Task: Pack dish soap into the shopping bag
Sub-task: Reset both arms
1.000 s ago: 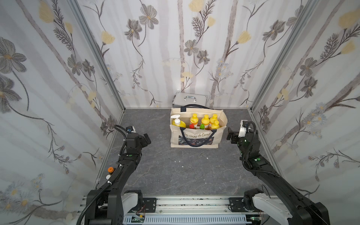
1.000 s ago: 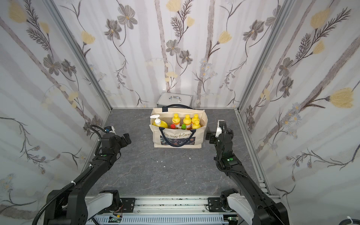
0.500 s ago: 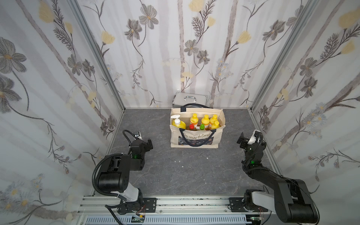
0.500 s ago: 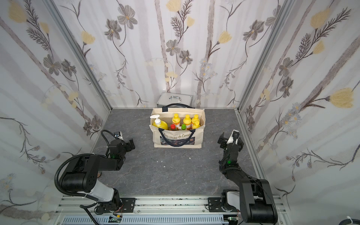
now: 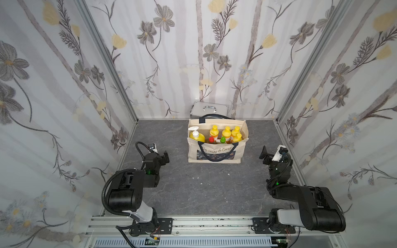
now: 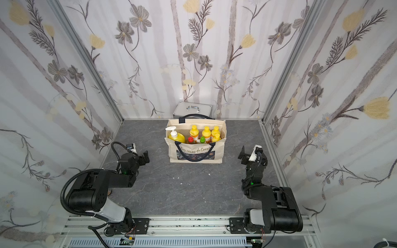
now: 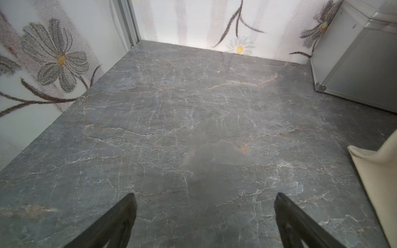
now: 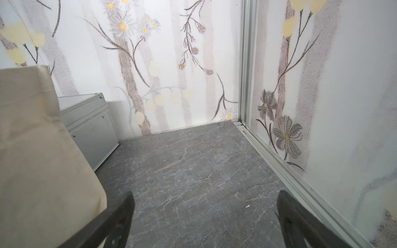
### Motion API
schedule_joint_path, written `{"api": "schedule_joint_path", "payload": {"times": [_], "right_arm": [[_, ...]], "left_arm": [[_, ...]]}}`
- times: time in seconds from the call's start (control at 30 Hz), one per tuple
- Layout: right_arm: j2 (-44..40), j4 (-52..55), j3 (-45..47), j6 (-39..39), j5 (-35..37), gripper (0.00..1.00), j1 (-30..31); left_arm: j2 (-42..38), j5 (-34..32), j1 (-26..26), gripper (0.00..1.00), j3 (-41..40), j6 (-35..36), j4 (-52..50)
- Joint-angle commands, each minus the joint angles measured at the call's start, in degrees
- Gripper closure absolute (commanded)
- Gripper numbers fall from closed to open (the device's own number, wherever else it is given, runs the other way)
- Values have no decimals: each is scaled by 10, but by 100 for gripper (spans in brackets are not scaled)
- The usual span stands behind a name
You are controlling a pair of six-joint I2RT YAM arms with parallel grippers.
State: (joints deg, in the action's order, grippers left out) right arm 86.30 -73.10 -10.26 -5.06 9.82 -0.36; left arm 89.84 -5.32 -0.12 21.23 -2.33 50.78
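The cream shopping bag (image 5: 217,151) (image 6: 196,153) stands upright at the middle back of the table. Inside it stands the dish soap: a yellow pump bottle (image 5: 196,137) (image 6: 177,137), several yellow-capped orange bottles (image 5: 226,131) (image 6: 206,131), a red cap (image 5: 211,140) and a green cap (image 5: 223,140). My left gripper (image 5: 164,156) (image 6: 146,156) (image 7: 205,195) is open and empty, low to the left of the bag. The right gripper (image 5: 263,152) (image 6: 243,153) (image 8: 205,194) is open and empty to the bag's right. A bag corner (image 7: 380,171) and side (image 8: 32,139) show in the wrist views.
A silver metal case (image 5: 209,109) (image 6: 192,108) (image 7: 354,64) (image 8: 90,126) stands behind the bag against the back wall. Flowered walls close in the grey marbled table (image 5: 204,189) on three sides. Both arms lie folded by the front rail (image 5: 214,223).
Both arms have folded down from a raised, stretched pose to a low one near the front rail. The grippers have sunk a little and stay open beside the bag. The bag has not moved.
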Motion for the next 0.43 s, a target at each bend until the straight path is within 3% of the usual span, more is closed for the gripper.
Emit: {"api": "schedule_joint_path", "payload": {"times": [0.0, 0.4], "right_arm": [[2, -20, -7, 8, -20, 0, 1], [3, -17, -9, 17, -47, 0, 0]], "left_arm": [[0, 1, 0, 0, 4, 5, 30], [1, 0, -1, 0, 4, 6, 29]]}}
